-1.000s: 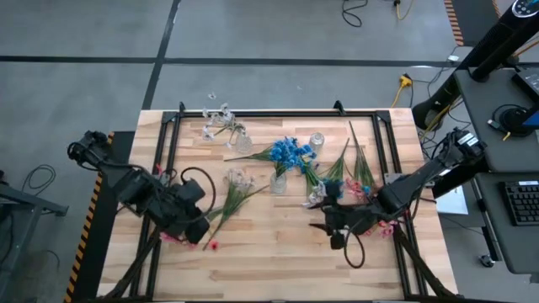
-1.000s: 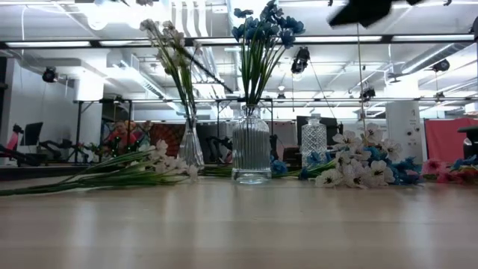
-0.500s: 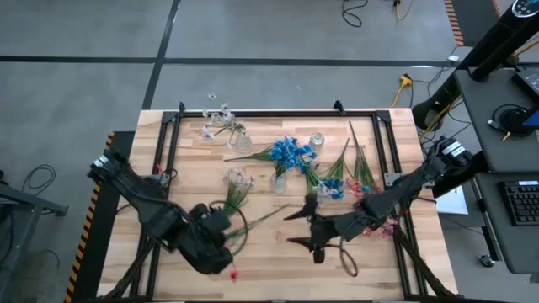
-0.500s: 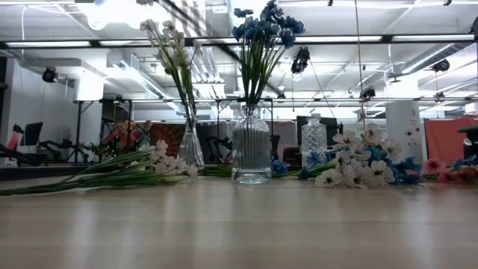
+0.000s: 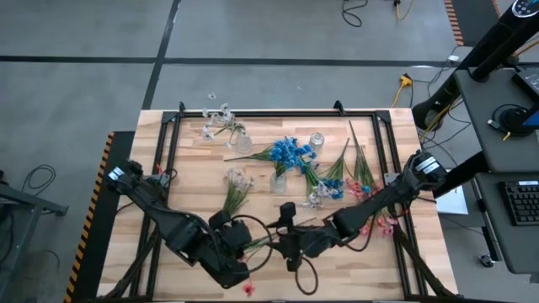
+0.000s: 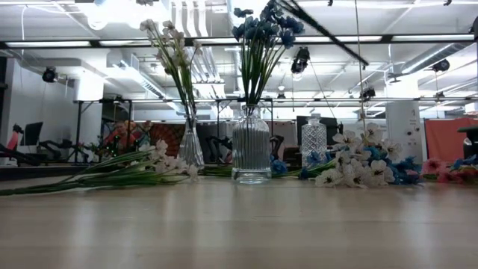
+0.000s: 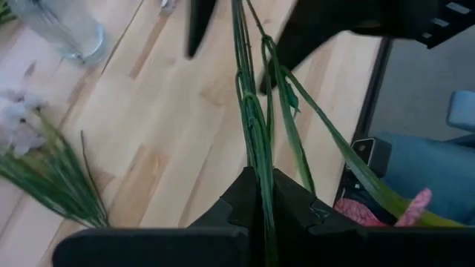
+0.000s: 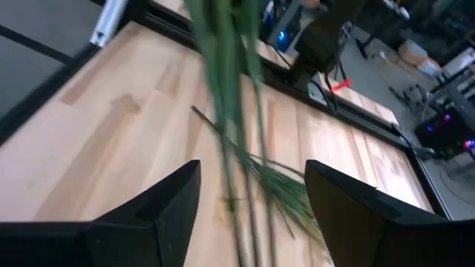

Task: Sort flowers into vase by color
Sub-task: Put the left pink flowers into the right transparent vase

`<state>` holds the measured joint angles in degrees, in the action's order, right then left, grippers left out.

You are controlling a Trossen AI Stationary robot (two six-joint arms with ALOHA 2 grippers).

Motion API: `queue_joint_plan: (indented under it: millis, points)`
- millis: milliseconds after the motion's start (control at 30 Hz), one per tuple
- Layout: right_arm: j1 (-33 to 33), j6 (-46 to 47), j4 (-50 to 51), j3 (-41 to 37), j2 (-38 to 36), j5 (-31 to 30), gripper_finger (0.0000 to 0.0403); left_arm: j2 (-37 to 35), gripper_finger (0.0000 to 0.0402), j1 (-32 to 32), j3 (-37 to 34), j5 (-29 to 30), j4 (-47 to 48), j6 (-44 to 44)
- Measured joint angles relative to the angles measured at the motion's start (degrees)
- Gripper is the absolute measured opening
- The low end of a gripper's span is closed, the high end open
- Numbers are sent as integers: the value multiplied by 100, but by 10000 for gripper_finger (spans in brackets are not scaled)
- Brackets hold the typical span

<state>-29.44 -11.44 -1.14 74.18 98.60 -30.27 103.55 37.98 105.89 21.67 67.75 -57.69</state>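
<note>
pink spray – light, springy, thin-stemmed | left gripper clamped on stems | right gripper spread wide, empty – best taken mid-stem

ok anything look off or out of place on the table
Nothing damaged or spilled. Loose sprays still lie flat: white-blossomed stems mid-table and a mixed white, blue and pink heap right of the ribbed glass vase of blue flowers.

Left arm reaches from the left edge toward the near centre, left pincer clamped tight, fingers pinched together in its wrist view. Right arm stretches in low from the right edge across to the middle, right pincer spread wide, fingers apart, close beside the left pincer, tips facing each other.
</note>
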Motion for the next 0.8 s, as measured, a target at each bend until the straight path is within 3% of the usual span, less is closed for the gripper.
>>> queue_joint_plan:
  millis: [233,500,600,800]
  points:
    - [88,100,23,39,10,28,165,11,6,-54,-59,79,67,129]
    - [88,94,223,34,1,47,51,11,11,-87,-110,428,70,123]
    - [88,46,291,34,1,71,17,11,30,-97,-47,493,43,128]
    - [98,26,585,34,-5,75,14,11,100,-96,154,589,141,215]
